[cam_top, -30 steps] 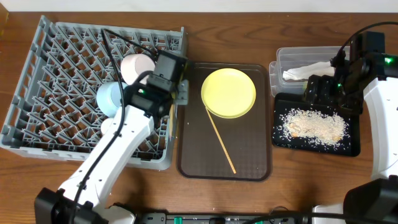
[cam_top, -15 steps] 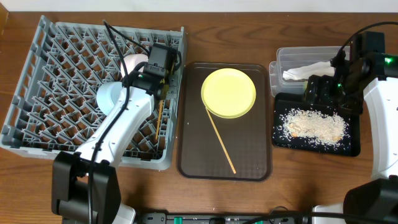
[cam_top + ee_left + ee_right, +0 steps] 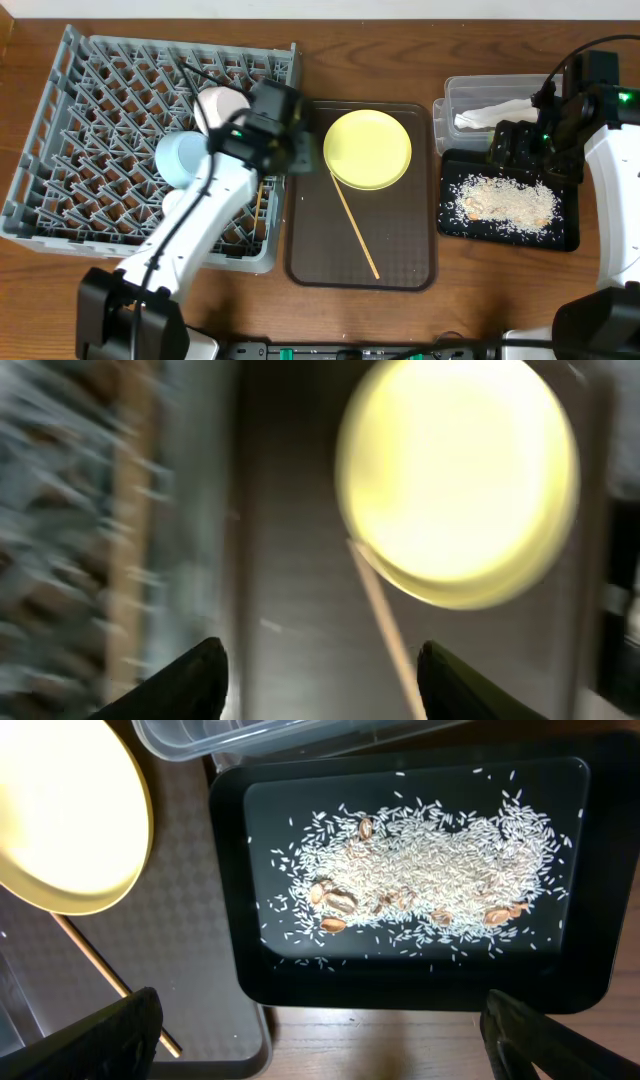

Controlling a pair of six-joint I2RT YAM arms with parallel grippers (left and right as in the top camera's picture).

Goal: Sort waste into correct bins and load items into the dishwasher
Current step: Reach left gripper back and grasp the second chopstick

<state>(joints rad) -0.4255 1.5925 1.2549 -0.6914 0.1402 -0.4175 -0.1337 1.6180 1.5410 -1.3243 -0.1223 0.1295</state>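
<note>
My left gripper (image 3: 298, 160) (image 3: 320, 682) hangs open and empty over the left edge of the brown tray, beside the dishwasher rack (image 3: 60, 150). One chopstick (image 3: 263, 200) (image 3: 130, 530) lies in the rack's right side. The other chopstick (image 3: 355, 225) (image 3: 385, 620) lies on the tray below the yellow plate (image 3: 367, 149) (image 3: 455, 480). A white bowl (image 3: 222, 105) and a light blue bowl (image 3: 178, 158) sit in the rack. My right gripper (image 3: 515, 150) (image 3: 320, 1042) is open above the black tray (image 3: 570, 235) (image 3: 590, 880) of rice crumbs (image 3: 420, 870). The napkin (image 3: 490, 117) lies in the clear tub (image 3: 450, 95).
The brown serving tray (image 3: 400, 270) (image 3: 200, 970) lies between the rack and the bins. Bare wooden table (image 3: 400, 1055) runs along the front edge. The left wrist view is motion-blurred.
My left gripper opened, leaving a chopstick in the rack, and swung right toward the brown tray. The right arm has not moved.
</note>
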